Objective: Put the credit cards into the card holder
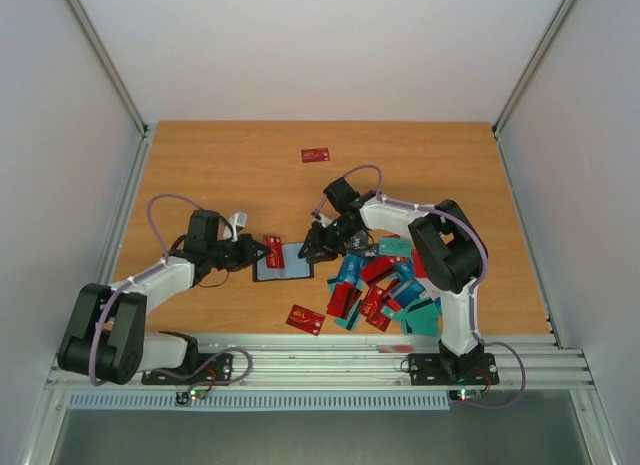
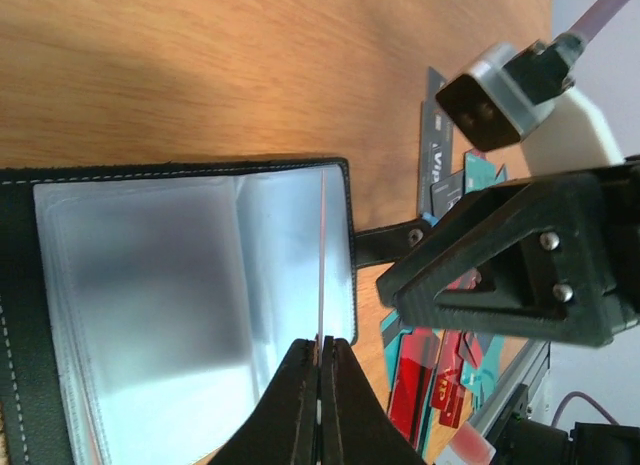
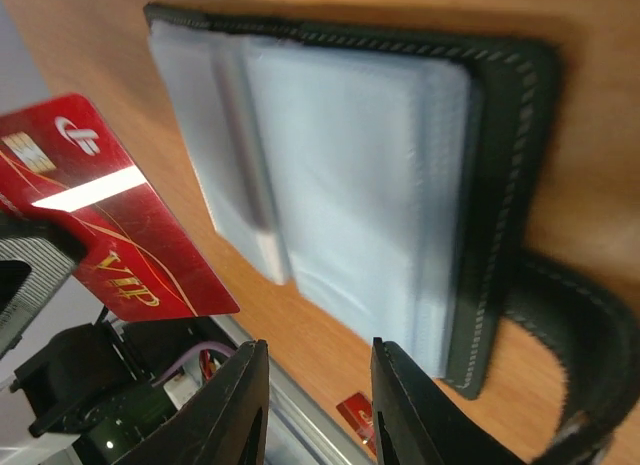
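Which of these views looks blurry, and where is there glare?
Right wrist: the card holder is soft, blurriest at its strap, and a glare band crosses the red card. Left wrist: sharper, with a hazy sheen on the clear sleeves. Top external: even light, no glare.

1. Wood-grain table (image 1: 250, 175), brown top, light edge strips on left and right sides.
2. White back wall (image 1: 320, 45), plain.
3. White side panels, left (image 1: 50, 135) and right (image 1: 590, 135).
4. Metal frame bars (image 1: 105, 60) running up at both back corners.
5. Grooved aluminium rail (image 1: 320, 365) along the table's near edge.
6. White slotted strip (image 1: 260, 399) just below the rail.
7. Dark grey surface (image 1: 300, 440) at bottom of the top view.
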You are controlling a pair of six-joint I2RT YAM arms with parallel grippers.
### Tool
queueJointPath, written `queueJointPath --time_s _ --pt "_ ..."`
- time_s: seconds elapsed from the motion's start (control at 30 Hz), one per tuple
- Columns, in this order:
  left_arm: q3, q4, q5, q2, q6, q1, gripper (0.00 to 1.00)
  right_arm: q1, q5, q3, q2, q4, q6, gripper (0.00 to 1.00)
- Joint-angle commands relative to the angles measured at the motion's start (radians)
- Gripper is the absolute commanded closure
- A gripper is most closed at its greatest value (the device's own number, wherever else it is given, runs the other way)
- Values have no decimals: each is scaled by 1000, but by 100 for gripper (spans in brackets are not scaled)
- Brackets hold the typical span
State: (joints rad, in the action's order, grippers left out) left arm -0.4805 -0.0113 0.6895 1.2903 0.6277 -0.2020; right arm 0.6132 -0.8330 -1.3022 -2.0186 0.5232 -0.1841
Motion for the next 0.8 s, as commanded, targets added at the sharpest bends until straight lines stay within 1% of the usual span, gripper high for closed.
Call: queueJointPath --time_s 0.0,0.13,0.27,0.77 --pt "-23 -3 -6 42 -57 4 100 -22 11 16 -34 -16 18 70" --pt "-36 7 -9 76 -84 4 100 -29 4 33 -58 -38 14 70" --pt "-49 54 -5 103 -109 4 100 -35 10 33 -74 -31 19 71" --pt "-65 41 31 181 -113 4 100 -38 3 56 -89 -32 26 71"
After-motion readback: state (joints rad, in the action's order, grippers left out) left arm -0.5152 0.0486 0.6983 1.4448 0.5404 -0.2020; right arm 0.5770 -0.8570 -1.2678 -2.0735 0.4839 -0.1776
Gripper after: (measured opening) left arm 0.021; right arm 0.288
